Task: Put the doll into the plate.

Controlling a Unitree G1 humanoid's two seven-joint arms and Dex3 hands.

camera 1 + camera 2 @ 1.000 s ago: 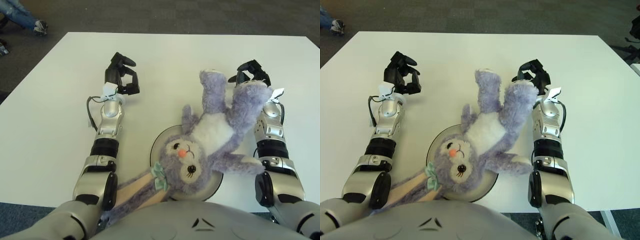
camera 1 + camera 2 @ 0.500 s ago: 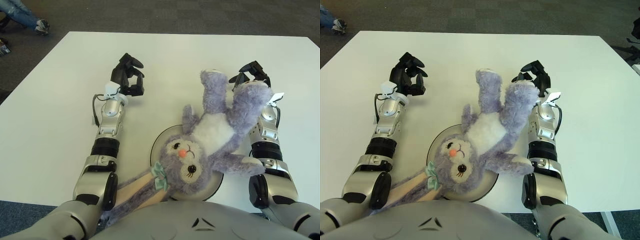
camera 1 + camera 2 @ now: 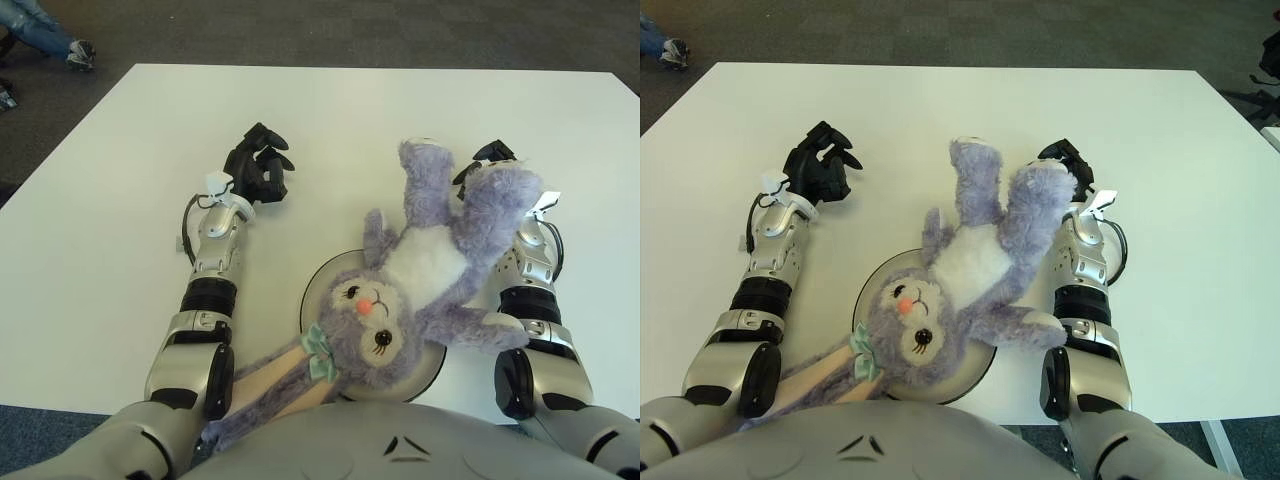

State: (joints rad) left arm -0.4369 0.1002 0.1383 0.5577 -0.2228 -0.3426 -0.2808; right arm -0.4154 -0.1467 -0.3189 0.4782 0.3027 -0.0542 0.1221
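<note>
The doll (image 3: 420, 280) lies on its back with its head and chest over the plate (image 3: 312, 295), while its two legs stretch away across the white counter (image 3: 100, 200) toward the far side; judging from this, the doll is largely in place, though only its upper half is carried by the plate and its long ears spill off the near rim toward the robot's body. The right hand (image 3: 1065, 158) shows just behind the doll's right-side foot, mostly hidden by the plush, so whether its fingers grip the foot or stand free cannot be told; its place there suggests it was the one guiding the legs. The left hand (image 3: 258, 168) sits well apart to the left of the doll, over bare counter, its dark fingers curled in and holding nothing, which reads as idle. The doll is a soft lavender rabbit with a white belly, a cream face, dark eyes, an orange nose and a pale green bow at the base of one ear; the ears have peach-coloured linings. Its floppy, plush body looks likely to sag over the plate's edge.
</note>
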